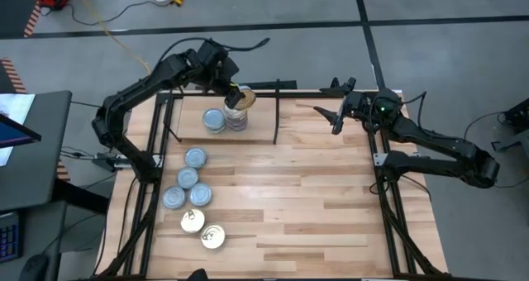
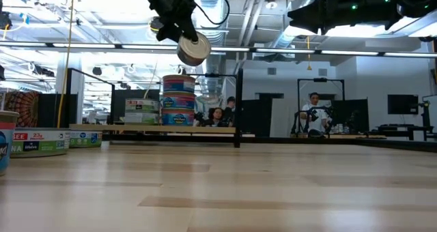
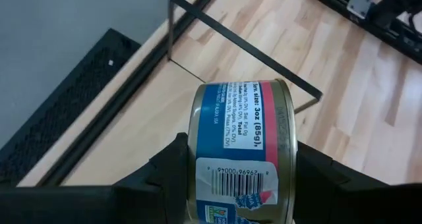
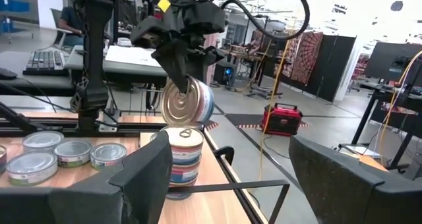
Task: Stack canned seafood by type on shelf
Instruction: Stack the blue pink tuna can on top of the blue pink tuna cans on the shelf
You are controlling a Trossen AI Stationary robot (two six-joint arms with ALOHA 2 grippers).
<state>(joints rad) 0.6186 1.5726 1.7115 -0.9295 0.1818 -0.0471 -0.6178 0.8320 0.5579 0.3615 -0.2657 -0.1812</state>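
High view shows the left gripper (image 1: 238, 97) clamped on a tilted tin (image 1: 243, 97), held just above the tall stack (image 1: 236, 118) on the shelf (image 1: 256, 128); the right gripper (image 1: 337, 114) waits spread wide, well apart.

Held tin (image 3: 242, 151) lower part cut off; loose tin (image 2: 8, 149) cropped.

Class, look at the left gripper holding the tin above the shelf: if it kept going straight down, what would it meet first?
Most likely the top of the taller tin stack. The left gripper holds a tin tilted on edge just above it, still apart. Exact alignment is hard to judge.
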